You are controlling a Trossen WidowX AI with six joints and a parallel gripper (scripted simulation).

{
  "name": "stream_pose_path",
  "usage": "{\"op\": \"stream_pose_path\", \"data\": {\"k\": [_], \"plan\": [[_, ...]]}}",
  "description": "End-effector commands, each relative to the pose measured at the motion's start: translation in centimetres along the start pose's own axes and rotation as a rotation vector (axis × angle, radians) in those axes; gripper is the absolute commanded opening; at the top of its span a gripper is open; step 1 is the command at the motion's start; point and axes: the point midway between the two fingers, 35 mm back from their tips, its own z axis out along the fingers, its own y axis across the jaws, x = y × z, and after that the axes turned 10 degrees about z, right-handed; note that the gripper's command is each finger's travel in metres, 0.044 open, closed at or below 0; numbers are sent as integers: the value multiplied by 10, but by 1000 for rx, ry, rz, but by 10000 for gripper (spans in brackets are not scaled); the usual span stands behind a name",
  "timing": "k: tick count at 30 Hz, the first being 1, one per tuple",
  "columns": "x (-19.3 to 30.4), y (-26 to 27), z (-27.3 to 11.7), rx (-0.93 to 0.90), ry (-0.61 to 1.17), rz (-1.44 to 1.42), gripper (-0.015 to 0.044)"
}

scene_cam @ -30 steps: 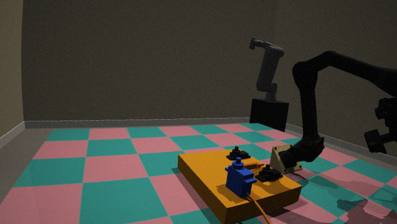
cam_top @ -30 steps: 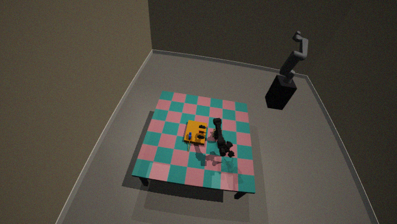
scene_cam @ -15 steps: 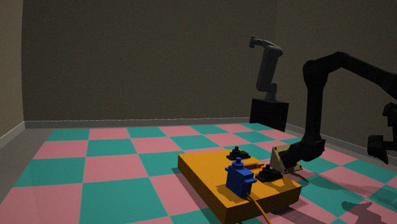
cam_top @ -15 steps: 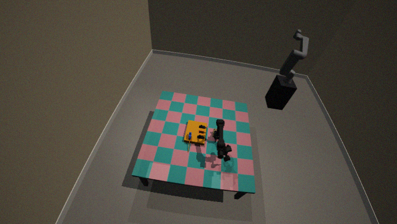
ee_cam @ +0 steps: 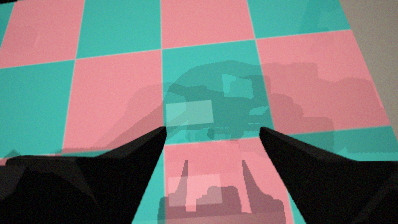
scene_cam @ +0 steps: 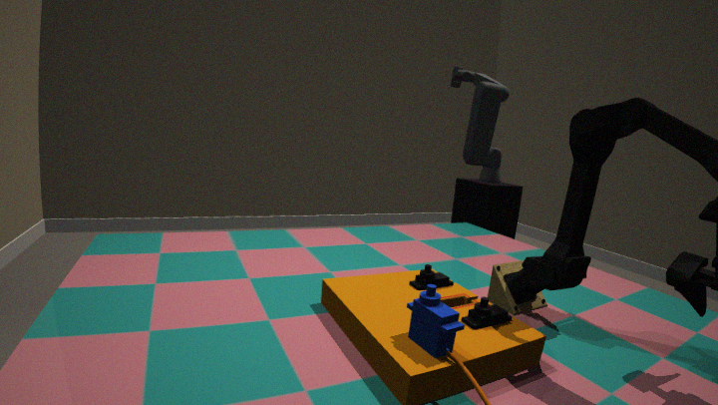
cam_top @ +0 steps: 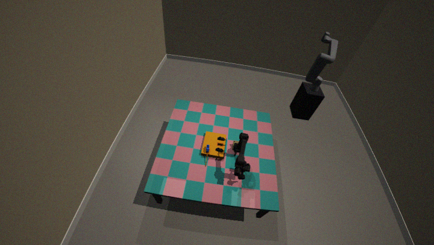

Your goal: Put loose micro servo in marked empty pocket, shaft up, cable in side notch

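The loose blue micro servo (cam_top: pixel 207 148) (scene_cam: pixel 433 324) stands upright on top of the orange deck (cam_top: pixel 211 138) (scene_cam: pixel 362 299), near its front left corner, output shaft up. Its orange cable (cam_top: pixel 206 159) (scene_cam: pixel 467 374) runs over the deck's edge. The marked pocket (cam_top: pixel 220 144) (scene_cam: pixel 458 301) is empty, outlined in orange-red, between two seated black servos. My gripper (cam_top: pixel 241 174) (ee_cam: pixel 212 130) is open and empty, over the table to the right of and in front of the deck, well away from the servo. It is partly cut off at the right edge of the exterior view.
The black servos (cam_top: pixel 220 138) (scene_cam: pixel 486 315) rise above the deck beside the pocket. My arm's beige base bracket (scene_cam: pixel 503 289) stands close to the deck's right side. The checkered table (cam_top: pixel 173 185) (scene_cam: pixel 200 352) lies below. A grey arm (cam_top: pixel 317 68) (scene_cam: pixel 482 121) stands on a black pedestal beyond the table.
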Motion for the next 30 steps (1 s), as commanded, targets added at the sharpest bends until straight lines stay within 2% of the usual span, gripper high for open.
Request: {"op": "stream_pose_path", "data": {"k": [1,30], "plan": [[12,-7,2,0,37,116,440],[102,-39,-15,138,239,932,440]]}}
